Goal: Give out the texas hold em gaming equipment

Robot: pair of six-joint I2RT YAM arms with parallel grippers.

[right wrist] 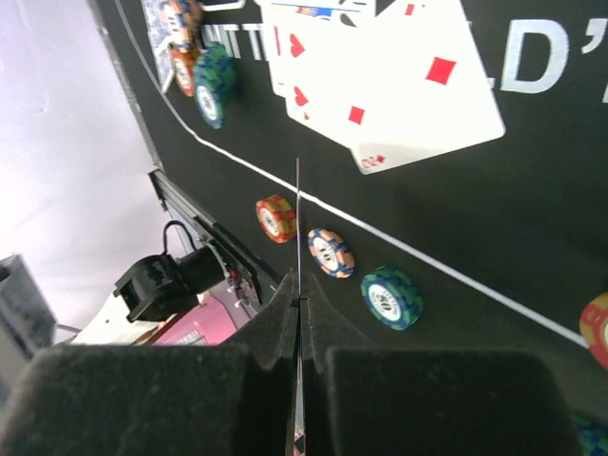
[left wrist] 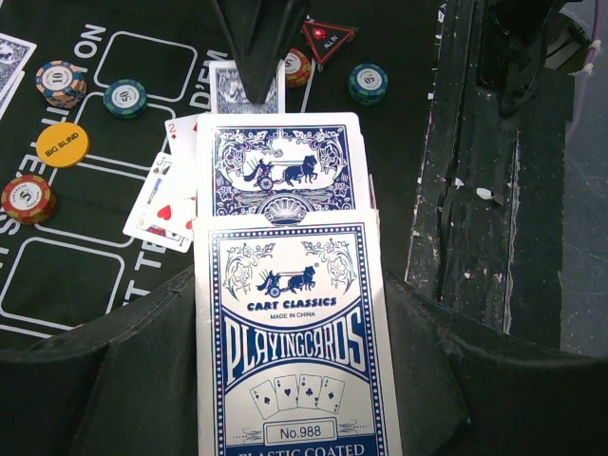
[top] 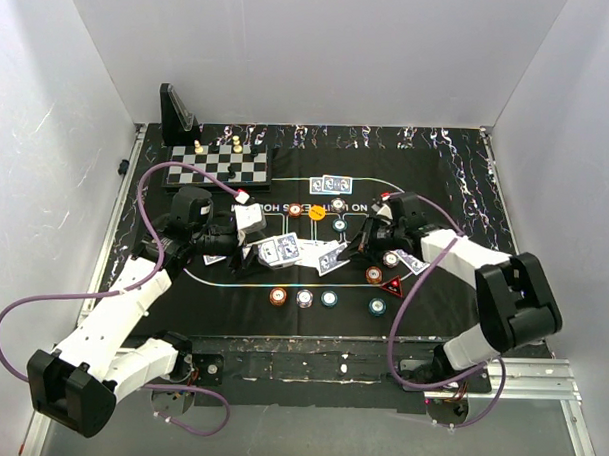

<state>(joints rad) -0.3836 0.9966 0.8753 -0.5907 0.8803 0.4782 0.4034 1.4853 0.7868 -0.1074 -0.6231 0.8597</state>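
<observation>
My left gripper is shut on a blue-and-white playing card box, held flat between both jaws. A blue-backed card sticks out of the box's far end. My right gripper is shut on a single card, seen edge-on; from above this card hangs just right of the box. Face-up red cards lie on the black felt mat under the box. Poker chips sit in a row near the front, with a red triangular marker and a yellow disc.
A chessboard with pieces stands at the back left beside a black stand. Two face-down cards lie at the mat's far middle. More chips and cards lie under my right arm. White walls enclose the table.
</observation>
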